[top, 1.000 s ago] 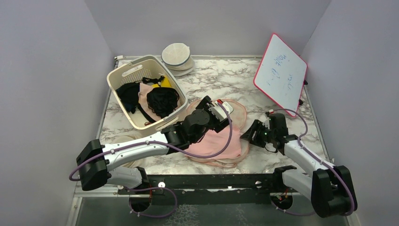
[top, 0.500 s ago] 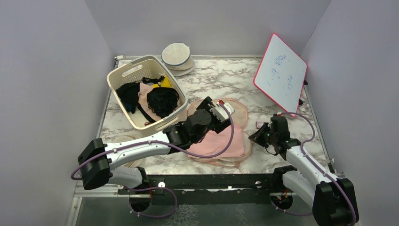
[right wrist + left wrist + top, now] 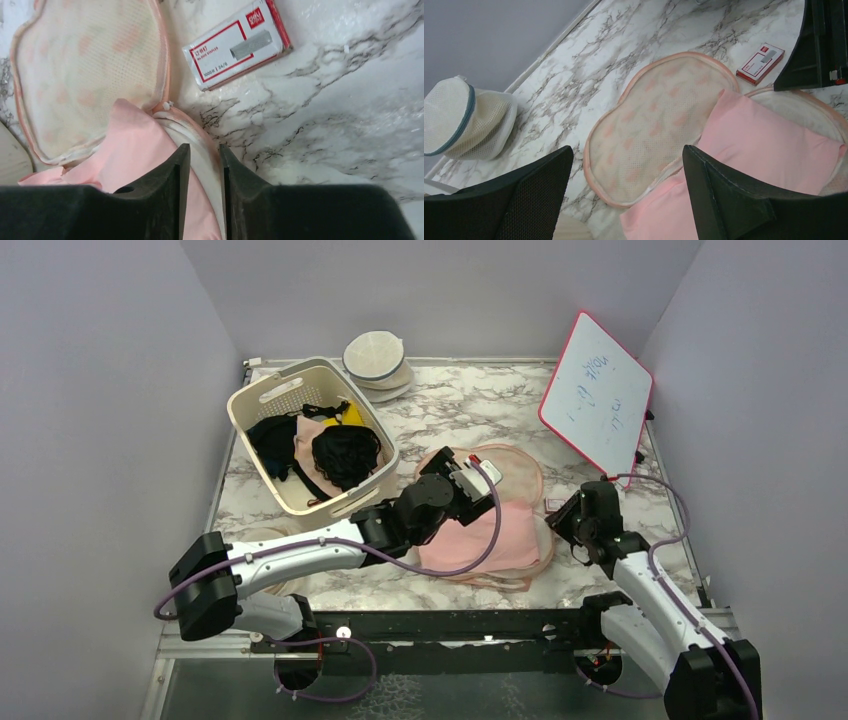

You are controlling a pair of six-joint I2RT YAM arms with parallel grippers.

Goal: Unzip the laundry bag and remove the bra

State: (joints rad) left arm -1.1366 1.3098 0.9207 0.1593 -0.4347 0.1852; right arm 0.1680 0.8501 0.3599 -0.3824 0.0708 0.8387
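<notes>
The marble table [image 3: 440, 400] carries a basket [image 3: 290, 380] at upper left of the overhead view. Right of centre lies the bag [image 3: 654, 125], already unzipped. Its mesh-lined lid is folded flat toward the top of the frame.

The bra [image 3: 764, 145] lies in the lower shell, just below the lid, uncovered and pink. Judge it light, soft and floppy. The moulded cups should hold some shape, but the fabric will drape and may drag on the mesh. The fold of cloth nearest the lid hinge looks like your best hold, pinching only fabric and not the shell rim.

Your left gripper [image 3: 628, 155] hovers over the lid with its fingers wide apart and nothing between them. Your right gripper [image 3: 204, 150] sits at the bag's right edge, its fingers nearly together with the shell's pale rim loose below them. Pinching it should pin the bag while you lift.

A small staple box [image 3: 235, 42] lies just beside the lid.
</notes>
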